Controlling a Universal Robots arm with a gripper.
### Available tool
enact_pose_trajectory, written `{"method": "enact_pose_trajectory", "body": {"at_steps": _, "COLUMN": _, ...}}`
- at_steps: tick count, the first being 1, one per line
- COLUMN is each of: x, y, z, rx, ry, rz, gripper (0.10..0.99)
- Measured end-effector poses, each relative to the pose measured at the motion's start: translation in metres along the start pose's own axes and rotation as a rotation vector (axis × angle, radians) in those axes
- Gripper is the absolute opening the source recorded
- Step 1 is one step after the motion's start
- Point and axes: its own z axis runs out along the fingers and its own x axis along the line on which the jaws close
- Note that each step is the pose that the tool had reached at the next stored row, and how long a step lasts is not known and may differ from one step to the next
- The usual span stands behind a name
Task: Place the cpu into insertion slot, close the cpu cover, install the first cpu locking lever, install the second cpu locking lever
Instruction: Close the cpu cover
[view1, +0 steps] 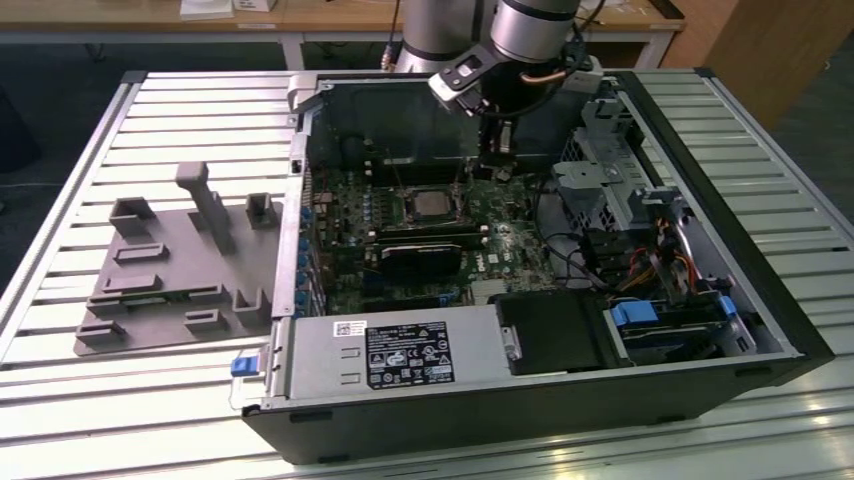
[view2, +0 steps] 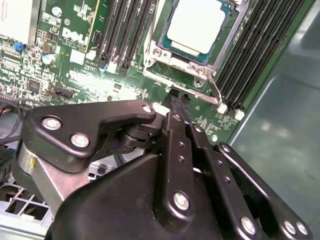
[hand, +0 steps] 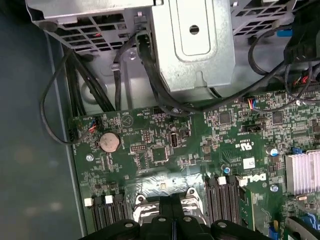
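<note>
Cpu (view2: 195, 25) sits under the closed cover (view2: 176, 54). The gripper (view2: 178, 102) hovers just beside the cover, its fingers pressed together.

cpu (view2: 196, 25): a pale, matt metal top was seen.
cpu cover (view2: 175, 59): bare silvery metal, faintly shiny, was shown.
gripper (view2: 178, 104): smooth black semi-gloss links were seen.
table (view1: 80, 400): ribbed, reflective metal was shown.

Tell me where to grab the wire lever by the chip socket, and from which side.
Grip the lever at its free end, where it juts past the corner of the metal frame toward the memory slots. The rest seems to stand raised, away from the frame. Come down from above with the hand straddling it; so thin a wire may suit a push better than a pinch.
</note>
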Motion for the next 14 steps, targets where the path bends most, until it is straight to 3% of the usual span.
{"method": "enact_pose_trajectory", "body": {"at_steps": 14, "x": -0.0015, "y": -0.0097, "z": 0.0010, "rx": -0.007, "ry": 0.0010, "rz": 0.000, "gripper": 0.102}}
